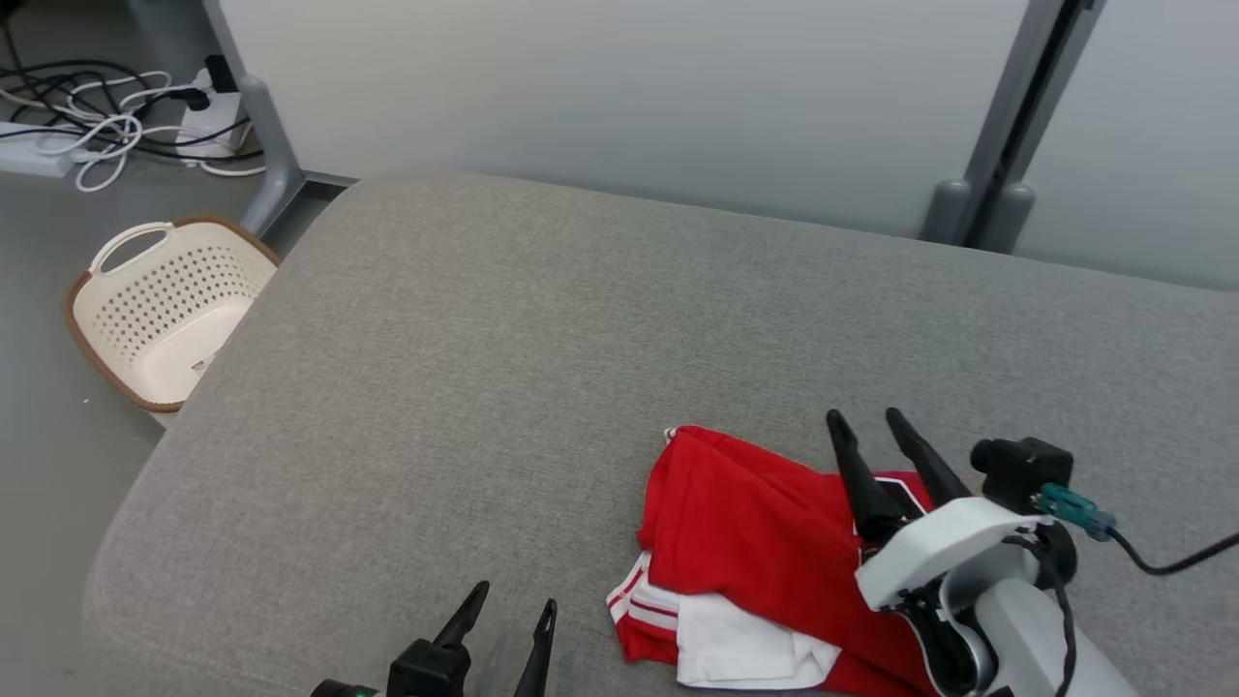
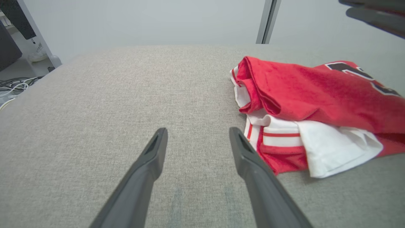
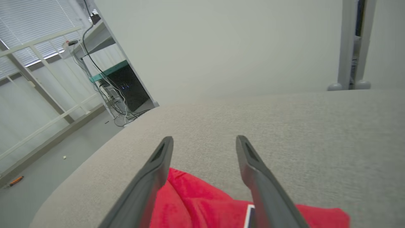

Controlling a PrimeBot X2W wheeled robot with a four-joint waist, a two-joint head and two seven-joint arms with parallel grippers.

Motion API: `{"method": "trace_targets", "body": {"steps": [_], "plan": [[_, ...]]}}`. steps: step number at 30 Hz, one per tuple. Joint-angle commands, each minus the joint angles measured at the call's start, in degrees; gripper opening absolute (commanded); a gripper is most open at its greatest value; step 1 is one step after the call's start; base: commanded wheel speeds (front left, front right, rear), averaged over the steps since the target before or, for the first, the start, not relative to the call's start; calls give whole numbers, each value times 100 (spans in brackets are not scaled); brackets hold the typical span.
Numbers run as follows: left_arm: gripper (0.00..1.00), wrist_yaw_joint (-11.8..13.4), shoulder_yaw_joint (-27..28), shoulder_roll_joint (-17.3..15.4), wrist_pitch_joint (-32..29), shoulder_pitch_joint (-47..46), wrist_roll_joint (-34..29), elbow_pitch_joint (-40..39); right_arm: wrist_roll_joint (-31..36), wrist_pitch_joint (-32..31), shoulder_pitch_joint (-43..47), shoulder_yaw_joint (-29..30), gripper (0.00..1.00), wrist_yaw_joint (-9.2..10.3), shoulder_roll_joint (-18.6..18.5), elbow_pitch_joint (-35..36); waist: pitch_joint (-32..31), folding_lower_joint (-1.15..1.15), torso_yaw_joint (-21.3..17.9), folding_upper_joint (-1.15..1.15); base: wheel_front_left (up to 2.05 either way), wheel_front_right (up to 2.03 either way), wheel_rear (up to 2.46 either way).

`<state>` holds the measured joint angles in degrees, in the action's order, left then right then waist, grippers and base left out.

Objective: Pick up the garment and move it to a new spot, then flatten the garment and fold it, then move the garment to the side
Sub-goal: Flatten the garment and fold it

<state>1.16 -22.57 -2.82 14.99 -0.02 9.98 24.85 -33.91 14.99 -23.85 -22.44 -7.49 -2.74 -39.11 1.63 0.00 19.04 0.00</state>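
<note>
**Open jaws beside a folded red garment (image 1: 745, 523) on a grey pad (image 1: 484, 339)**

R gripper (image 1: 862, 416): jaws stand wide, nothing between them. In the right wrist view its two dark fingers (image 3: 152, 177) rise over red cloth at the bottom of the frame, w/ tips pointing out over bare pad beyond. Can't tell if the fingers touch the cloth. In the head view the gripper sits at lower right, over the garment's right part, w/ a white wrist housing and a black camera w/ a cable behind it.

L gripper (image 1: 515, 594): jaws also wide, holding nothing. It is low at the bottom edge of the head view, over bare pad, just left of the garment. In the left wrist view both fingers (image 2: 142, 177) frame plain grey fabric. The garment's nearest corner lies just beside the right-hand finger.

Garment: a loosely folded heap at the pad's near right area. The top layer is red; a white part w/ red stripes sticks out at the near-left edge. A dark print w/ a white outline shows on the red, close to the R gripper.

Beyond: the pad is a broad grey fabric surface w/ rounded corners. On the floor at far left is a cream perforated basket (image 1: 165, 310) w/ a brown rim, partly hidden by the pad's left edge. Further back are tangled cables (image 1: 97, 126) and a power strip (image 1: 208, 121). Pale wall panels w/ grey posts (image 1: 997, 126) stand behind the pad.
</note>
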Motion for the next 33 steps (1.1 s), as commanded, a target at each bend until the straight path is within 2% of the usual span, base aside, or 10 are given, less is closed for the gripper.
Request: {"method": "trace_targets", "body": {"steps": [1,4,15,21,33], "plan": [[100,56,101,-21,23,-116,-37,-33,351,23,185,393,100,0,-39,89,-31,0,-225,0,0,0,0],[100,134,285,-24,23,-156,-111,-89,935,23,514,1127,100,0,-33,278,-66,0,-500,0,0,0,0],[100,248,863,-23,23,-53,-288,-192,1881,22,1234,2166,100,0,-34,700,-159,0,-1097,0,0,0,0],[100,304,1170,-23,23,113,-374,-298,1923,23,1488,2325,100,0,-30,887,-238,0,-1428,0,0,0,0],[100,271,1646,-21,23,378,-497,-333,2033,22,1791,2051,100,0,-34,967,-374,0,-1910,0,0,0,0]]}}
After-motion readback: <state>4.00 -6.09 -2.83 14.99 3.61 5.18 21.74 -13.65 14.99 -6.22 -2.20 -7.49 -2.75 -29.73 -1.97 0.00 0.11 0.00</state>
